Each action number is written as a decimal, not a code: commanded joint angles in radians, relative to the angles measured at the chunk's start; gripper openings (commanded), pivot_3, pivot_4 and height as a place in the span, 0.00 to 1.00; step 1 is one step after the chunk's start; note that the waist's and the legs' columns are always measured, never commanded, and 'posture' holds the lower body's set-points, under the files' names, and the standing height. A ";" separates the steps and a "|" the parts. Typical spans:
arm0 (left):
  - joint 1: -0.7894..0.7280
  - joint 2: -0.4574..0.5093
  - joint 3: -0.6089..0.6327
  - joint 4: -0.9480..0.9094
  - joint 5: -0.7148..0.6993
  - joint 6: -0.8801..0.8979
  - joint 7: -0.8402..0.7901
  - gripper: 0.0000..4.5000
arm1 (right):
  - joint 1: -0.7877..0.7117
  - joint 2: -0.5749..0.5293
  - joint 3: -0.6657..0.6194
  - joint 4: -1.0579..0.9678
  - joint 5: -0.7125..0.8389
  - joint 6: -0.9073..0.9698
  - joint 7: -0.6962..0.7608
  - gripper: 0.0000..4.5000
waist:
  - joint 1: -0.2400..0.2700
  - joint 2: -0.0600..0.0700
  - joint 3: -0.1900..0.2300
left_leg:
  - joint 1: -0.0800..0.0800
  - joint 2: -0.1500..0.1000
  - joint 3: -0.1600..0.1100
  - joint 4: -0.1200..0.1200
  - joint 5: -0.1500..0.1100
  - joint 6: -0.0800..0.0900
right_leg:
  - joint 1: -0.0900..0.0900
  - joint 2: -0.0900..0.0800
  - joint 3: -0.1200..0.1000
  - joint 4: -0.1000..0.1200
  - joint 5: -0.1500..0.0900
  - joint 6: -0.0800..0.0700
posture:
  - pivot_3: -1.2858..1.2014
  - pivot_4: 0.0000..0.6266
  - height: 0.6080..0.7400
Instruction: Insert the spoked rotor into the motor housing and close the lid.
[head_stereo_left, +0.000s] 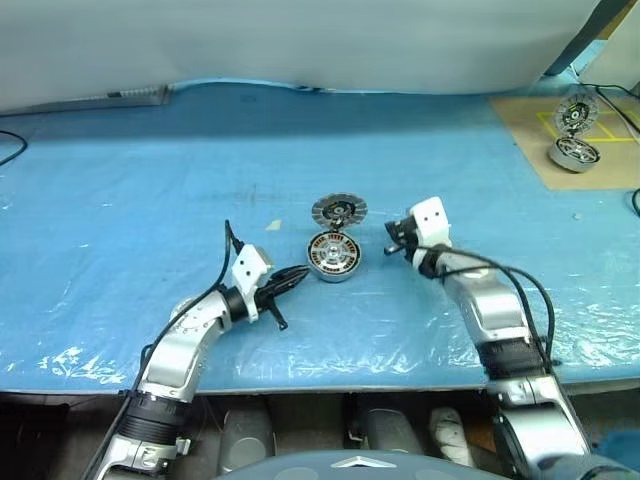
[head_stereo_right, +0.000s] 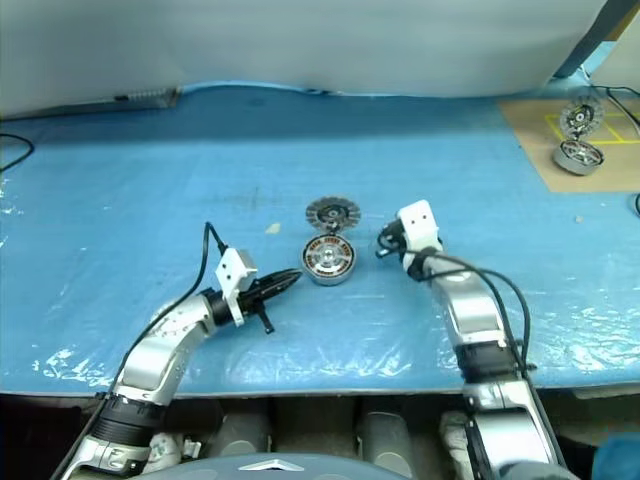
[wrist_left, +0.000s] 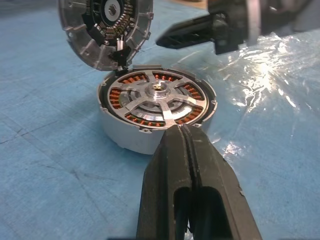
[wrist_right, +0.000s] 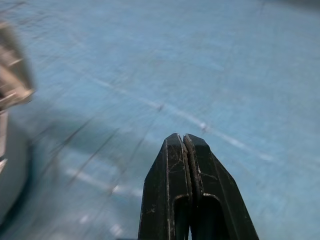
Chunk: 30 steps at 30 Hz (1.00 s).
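Landmark: the motor housing (head_stereo_left: 334, 257) sat on the blue sheet (head_stereo_left: 150, 200) covering the table, near the middle of its front half.
Surroundings: a similar unit (head_stereo_left: 575, 152) stood on tan cardboard (head_stereo_left: 545, 140), well apart from the housing, toward the far right corner; a black cable (head_stereo_left: 8, 145) lay at the sheet's far left edge, and a grey strip (head_stereo_left: 110, 97) along the back.
In the way: nothing lay between the housing and either gripper.
Rotor: the spoked rotor (wrist_left: 156, 98) was seated inside the housing, copper coils visible between its spokes.
Lid: the lid (head_stereo_left: 339, 211) stood raised on the housing's far edge, striped inner face toward the robot.
Wrist views: the left wrist view gave the rotor's seating and the lid's hinge close up, with the right gripper's black tip hovering beyond the housing; the right wrist view gave mostly blue sheet, the housing a blur at its edge.
Left gripper: the left gripper (head_stereo_left: 298, 274) had its fingers pressed together, holding nothing, tip just beside the housing's near left wall, contact unclear.
Right gripper: the right gripper (head_stereo_left: 391, 241) was closed likewise, empty, near the housing's right side, apart from it.
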 joint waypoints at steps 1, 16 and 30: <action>-0.005 0.008 -0.004 -0.038 -0.023 -0.022 -0.005 0.01 | -0.161 -0.007 -0.017 0.197 -0.015 -0.107 0.038 0.00 | -0.006 0.000 0.000 | 0.000 0.000 0.000 0.000 0.000 0.000 | 0.000 0.000 0.000 0.000 0.000 0.000 | 0.52 0.24 1.00; 0.041 0.004 -0.003 -0.037 -0.009 -0.083 0.057 0.01 | -0.535 0.095 -0.068 0.743 0.090 -0.209 0.562 0.00 | -0.009 0.001 0.000 | -0.003 0.006 0.003 0.006 -0.001 0.011 | -0.005 0.001 -0.004 0.006 -0.002 -0.005 | 0.52 0.24 1.00; 0.047 0.012 -0.001 -0.048 -0.028 -0.059 0.082 0.01 | -0.291 0.113 0.005 0.330 0.132 0.052 0.781 0.00 | -0.003 0.001 0.000 | -0.001 0.017 0.021 0.010 -0.002 0.011 | -0.006 0.001 -0.003 0.014 -0.004 -0.009 | 0.52 0.24 1.00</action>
